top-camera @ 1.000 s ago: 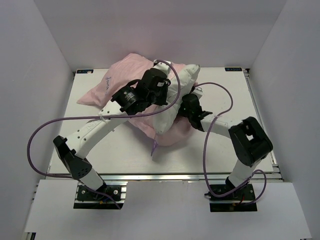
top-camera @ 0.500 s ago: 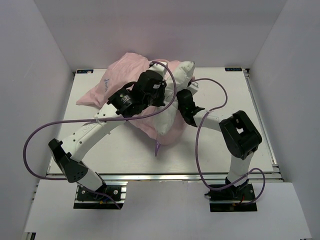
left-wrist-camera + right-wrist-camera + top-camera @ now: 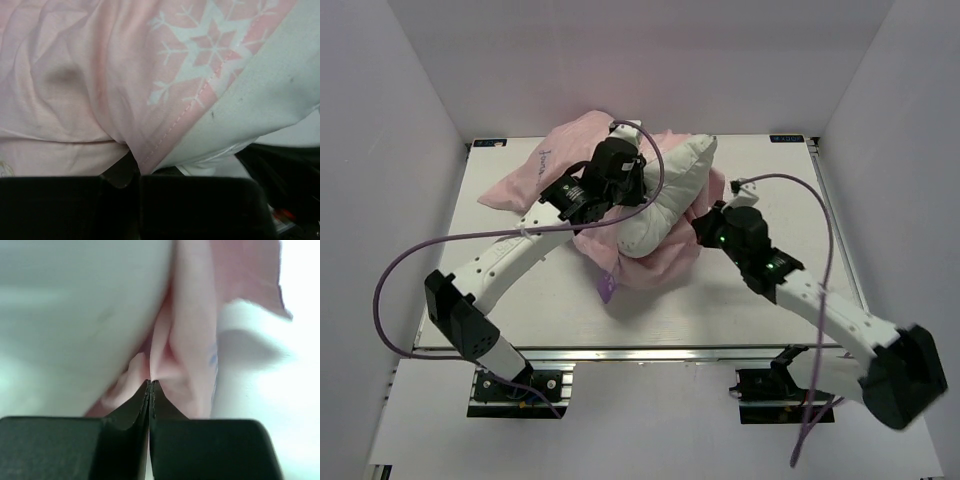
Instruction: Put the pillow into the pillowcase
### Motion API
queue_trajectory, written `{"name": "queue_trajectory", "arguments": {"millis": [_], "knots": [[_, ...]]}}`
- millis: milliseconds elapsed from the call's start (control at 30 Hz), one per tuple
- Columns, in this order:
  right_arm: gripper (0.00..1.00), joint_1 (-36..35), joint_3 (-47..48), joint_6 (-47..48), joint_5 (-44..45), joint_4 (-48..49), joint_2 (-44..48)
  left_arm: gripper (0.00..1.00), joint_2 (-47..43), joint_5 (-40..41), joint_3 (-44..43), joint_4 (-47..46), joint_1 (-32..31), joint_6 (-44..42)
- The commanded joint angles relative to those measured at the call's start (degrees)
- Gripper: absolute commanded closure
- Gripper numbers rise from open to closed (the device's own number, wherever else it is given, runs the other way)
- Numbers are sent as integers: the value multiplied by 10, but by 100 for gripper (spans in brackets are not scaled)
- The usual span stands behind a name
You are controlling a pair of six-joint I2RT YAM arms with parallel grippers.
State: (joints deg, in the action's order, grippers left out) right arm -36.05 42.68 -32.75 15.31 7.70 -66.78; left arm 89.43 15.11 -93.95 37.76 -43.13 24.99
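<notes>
Slanting right arm (image 3: 830, 310), fingers (image 3: 132, 409) pinching pillowcase (image 3: 190, 315).

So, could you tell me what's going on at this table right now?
Two robot arms are working a white pillow into a pink snowflake pillowcase on the table. The left gripper is pinching the case's stitched hem, and the right gripper is shut on a pink fold beside the pillow. The job looks only partly done: the case is bunched around the pillow's near end, while most of the pillow lies bare.
</notes>
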Motion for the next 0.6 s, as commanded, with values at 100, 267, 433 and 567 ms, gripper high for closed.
{"name": "queue_trajectory", "arguments": {"millis": [100, 267, 433, 567], "knots": [[100, 7, -29, 67, -73, -151, 182, 100, 72, 77, 28, -54, 38, 15], [100, 10, 12, 66, -63, -267, 232, 100, 144, 55, 8, -37, 57, 29], [100, 9, 24, 66, -140, -242, 258, 100, 174, 62, 17, -54, 57, 23], [100, 10, 57, 56, -236, -194, 256, 100, 221, 41, -16, -31, 57, 35]]}}
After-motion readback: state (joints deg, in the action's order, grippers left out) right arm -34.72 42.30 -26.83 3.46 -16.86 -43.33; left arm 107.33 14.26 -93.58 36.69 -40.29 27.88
